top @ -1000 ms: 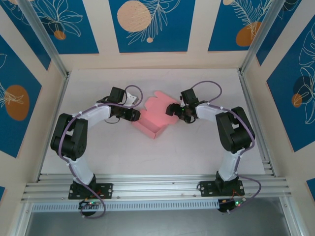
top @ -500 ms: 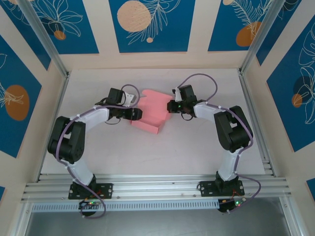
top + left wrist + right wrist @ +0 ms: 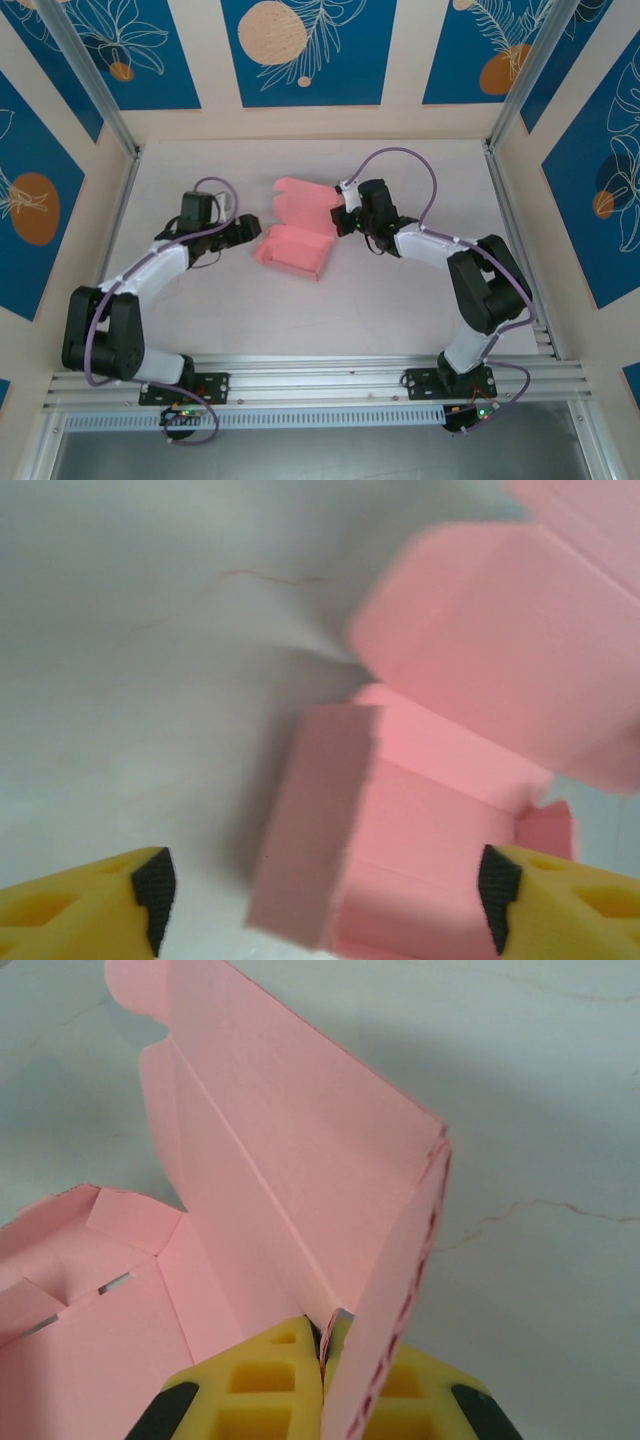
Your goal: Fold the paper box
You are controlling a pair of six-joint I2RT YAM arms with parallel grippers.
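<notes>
The paper box [image 3: 292, 250] lies mid-bench, between the two arms, as an open tray with walls raised and its lid [image 3: 305, 193] not yet brought over. The step in hand looks like closing that lid. The right pincer [image 3: 341, 214] is clenched on the lid's right-hand edge; in its wrist view the yellow fingers [image 3: 270, 1380] meet tight on thin pink card where the side flap creases off the panel. The left pincer [image 3: 250, 229] is released, jaws wide, just beside the tray's left wall and apart from it.

The tray's long axis runs across the bench [image 3: 400, 300], left to right, slightly slanted. Its mouth faces up, and the lid hinges on the far long edge, pointing away toward the back wall.

The next move probably calls for swinging the lid forward over the tray, side flaps turned in to slide inside the walls. The light tray could skid or lift, so steadying from the left side seems wise.
</notes>
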